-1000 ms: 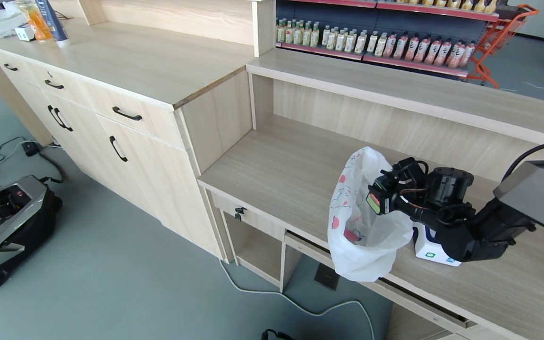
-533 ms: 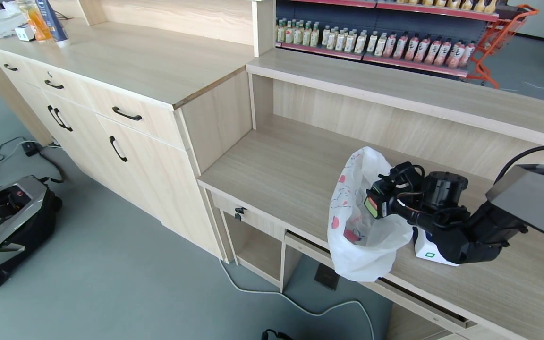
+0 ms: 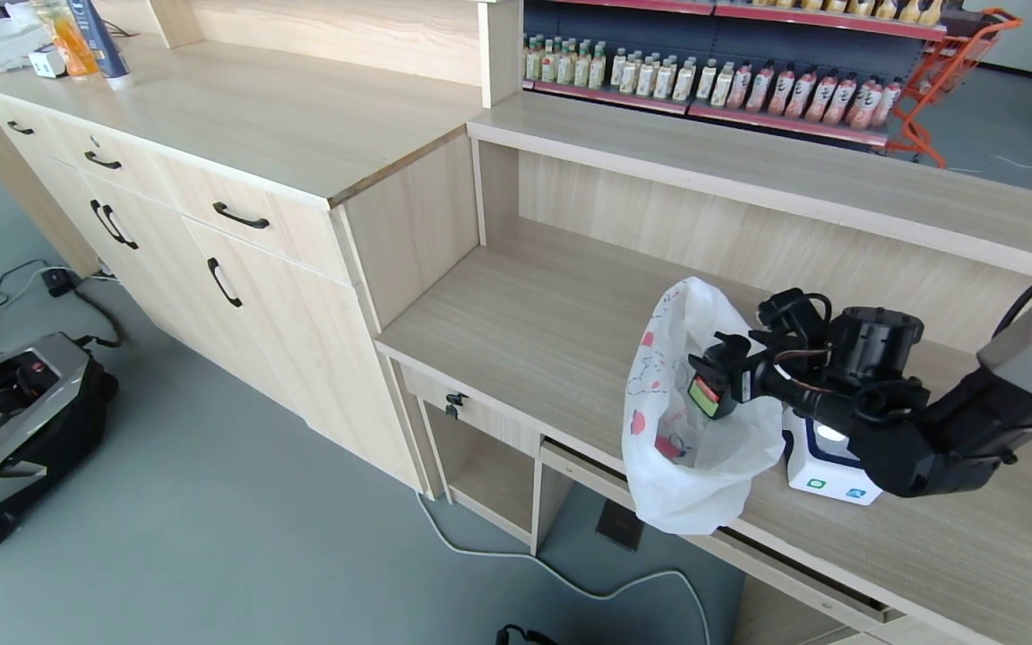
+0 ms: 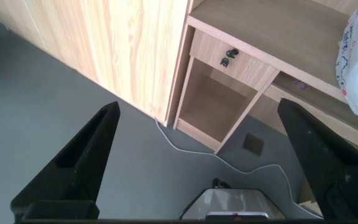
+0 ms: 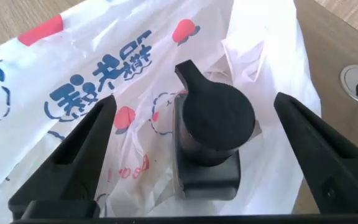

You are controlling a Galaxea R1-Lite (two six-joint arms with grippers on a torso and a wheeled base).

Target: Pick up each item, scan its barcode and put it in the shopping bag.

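Bag [image 3: 686, 448]: one, lower right.
Black item [image 5: 213, 124]: one, inside bag.
White box [image 3: 825, 470]: one, beside bag.
Your right gripper [image 5: 194, 106]: spread wide, empty.
Your left gripper [image 4: 197, 109]: same.

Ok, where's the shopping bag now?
In the head view, the shopping bag sits to the right at the front edge of the lower counter, beside a white box, with the right gripper over its mouth.
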